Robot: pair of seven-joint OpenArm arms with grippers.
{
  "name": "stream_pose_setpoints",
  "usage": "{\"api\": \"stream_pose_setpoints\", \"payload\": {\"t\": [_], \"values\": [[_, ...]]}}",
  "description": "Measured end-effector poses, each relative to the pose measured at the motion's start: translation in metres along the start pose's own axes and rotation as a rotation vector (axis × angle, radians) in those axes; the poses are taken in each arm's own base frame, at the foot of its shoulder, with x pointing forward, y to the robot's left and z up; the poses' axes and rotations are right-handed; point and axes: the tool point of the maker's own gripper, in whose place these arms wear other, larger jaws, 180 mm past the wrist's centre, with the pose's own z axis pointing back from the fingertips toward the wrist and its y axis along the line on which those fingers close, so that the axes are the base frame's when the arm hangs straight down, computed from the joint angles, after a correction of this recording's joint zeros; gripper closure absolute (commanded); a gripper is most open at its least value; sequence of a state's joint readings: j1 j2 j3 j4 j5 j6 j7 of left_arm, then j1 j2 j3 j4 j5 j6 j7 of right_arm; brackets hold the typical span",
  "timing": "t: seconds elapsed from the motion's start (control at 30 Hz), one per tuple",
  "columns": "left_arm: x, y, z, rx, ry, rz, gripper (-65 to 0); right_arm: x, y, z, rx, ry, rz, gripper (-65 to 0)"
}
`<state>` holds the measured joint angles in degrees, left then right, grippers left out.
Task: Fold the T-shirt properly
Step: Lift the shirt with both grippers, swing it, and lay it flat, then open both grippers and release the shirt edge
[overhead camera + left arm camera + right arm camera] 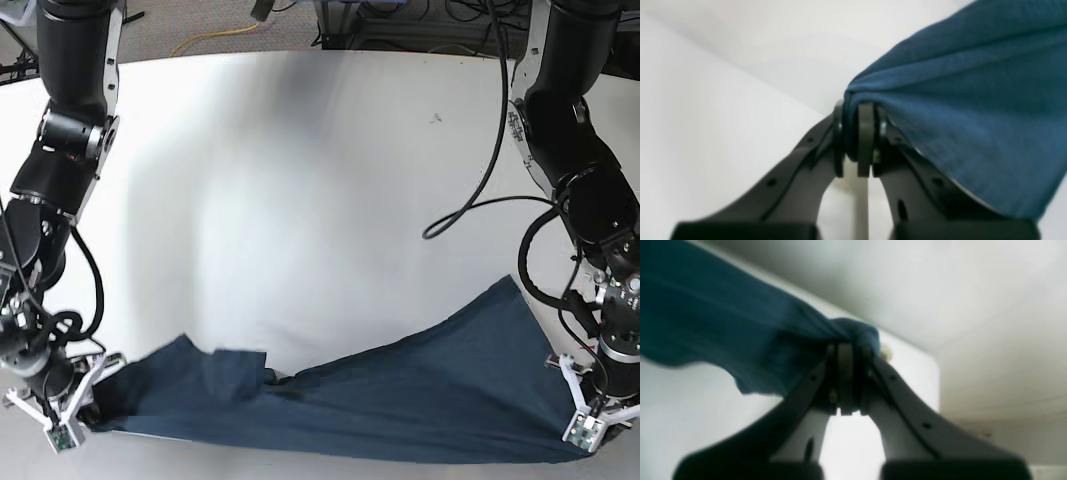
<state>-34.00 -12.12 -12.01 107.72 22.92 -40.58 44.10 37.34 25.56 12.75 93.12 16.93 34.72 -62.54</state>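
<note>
White tabletop (330, 200) filling most of the base view, cables and floor along the top edge. Stretched across the bottom of that frame — the T-shirt (420, 400), dark navy-teal, strung between the two arms, bunched and wrinkled at lower left, wider and smoother toward lower right.

Left gripper (585, 425) at the bottom right corner of the base view, jaws pinched tight on a gathered corner of cloth; in the left wrist view the fabric fans up and to the right from the clamped fingertips (866, 140). Right gripper (70, 405) at the bottom left corner, likewise closed on a wad of the shirt; in the right wrist view the cloth bulges over the fingertips (844, 373) and trails to the upper left of the frame.

Likely step: spreading the shirt flat before any fold. To do it well:
- Hold both pinches firm; no easing until the cloth lies flat.
- Draw the two ends apart evenly, just enough to take out the sag in the middle — not so much as to tug fabric from either grip.
- Watch the crumpled fold near lower left; probably a sleeve or hem doubled under, needing a shake or a drag over the table.
- Lower both sides level, so no edge lands skewed.
</note>
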Motion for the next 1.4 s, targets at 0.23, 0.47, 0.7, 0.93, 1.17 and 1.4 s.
{"api": "stream_pose_setpoints", "payload": {"t": [0.23, 0.47, 0.7, 0.93, 1.17, 1.4], "values": [[-0.046, -0.059, 0.029, -0.108, 0.080, -0.055, -0.3, -0.076, 0.029, 0.019, 0.065, 0.067, -0.101, 0.0], [-0.110, -0.130, 0.064, -0.280, 0.221, -0.027, -0.1, -0.144, 0.063, 0.033, 0.147, 0.182, -0.218, 0.0], [-0.173, -0.175, 0.112, -0.395, 0.391, -0.016, 0.0, -0.211, 0.089, 0.059, 0.205, 0.318, -0.313, 0.0], [-0.227, -0.192, 0.160, -0.461, 0.545, -0.016, 0.0, -0.251, 0.131, 0.086, 0.324, 0.393, -0.395, 0.0], [-0.256, -0.194, 0.192, -0.477, 0.601, 0.007, 0.0, -0.288, 0.157, 0.113, 0.382, 0.493, -0.437, 0.0], [-0.270, -0.192, 0.208, -0.483, 0.634, 0.013, 0.0, -0.299, 0.167, 0.123, 0.400, 0.525, -0.449, 0.0]]}}
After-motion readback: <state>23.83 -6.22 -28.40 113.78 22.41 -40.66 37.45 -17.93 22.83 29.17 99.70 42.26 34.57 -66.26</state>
